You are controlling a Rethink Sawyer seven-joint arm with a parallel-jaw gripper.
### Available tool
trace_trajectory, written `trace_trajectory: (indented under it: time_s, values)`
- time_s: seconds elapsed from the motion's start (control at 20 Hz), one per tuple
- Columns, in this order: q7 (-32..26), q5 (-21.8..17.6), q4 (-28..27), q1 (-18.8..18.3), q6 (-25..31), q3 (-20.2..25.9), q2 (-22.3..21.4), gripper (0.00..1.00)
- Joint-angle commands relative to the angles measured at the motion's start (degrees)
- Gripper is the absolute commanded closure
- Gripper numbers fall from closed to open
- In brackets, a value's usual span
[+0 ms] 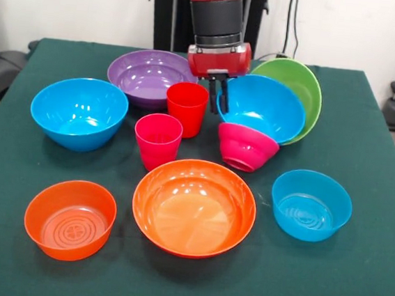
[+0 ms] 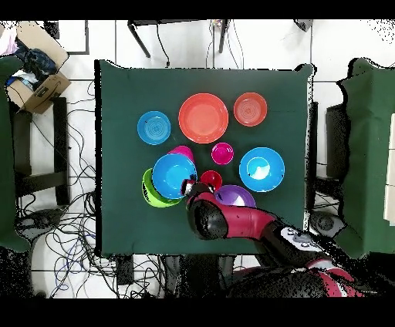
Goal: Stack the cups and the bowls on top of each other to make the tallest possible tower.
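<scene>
My gripper [image 1: 218, 97] is shut on the left rim of a large blue bowl [image 1: 264, 107], which is tilted. This bowl leans on the tipped small magenta bowl [image 1: 245, 147] and against the tilted lime green bowl [image 1: 306, 95]. In the overhead view the gripper [image 2: 187, 187] is at that blue bowl's [image 2: 171, 175] edge. The red-orange cup [image 1: 187, 107] and the pink cup [image 1: 158, 139] stand upright just left of the gripper. No tower shows in either view.
The purple bowl [image 1: 145, 76] is at the back left and the second large blue bowl [image 1: 78, 112] at the left. The large orange bowl [image 1: 194, 207], the small orange bowl [image 1: 69, 218] and the light blue bowl [image 1: 311, 204] stand along the front.
</scene>
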Motion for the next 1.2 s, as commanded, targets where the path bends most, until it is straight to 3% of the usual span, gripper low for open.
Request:
trace_trajectory:
  time_s: [0.05,0.25,0.3,0.4,0.8,1.2]
  values:
    - [6.07,-2.36,1.96,-2.56,4.77,7.93,-3.51,1.00]
    - [6.19,2.15,5.54,-5.19,12.30,13.13,-11.95,1.00]
    - [5.59,4.34,6.30,-5.69,16.46,14.28,-14.85,1.00]
    - [5.12,6.44,6.78,-5.63,20.09,14.43,-17.60,1.00]
    - [5.50,9.76,7.43,-9.91,23.56,20.84,-18.23,1.00]
    - [6.78,10.52,7.49,-11.88,20.46,24.80,-17.12,1.00]
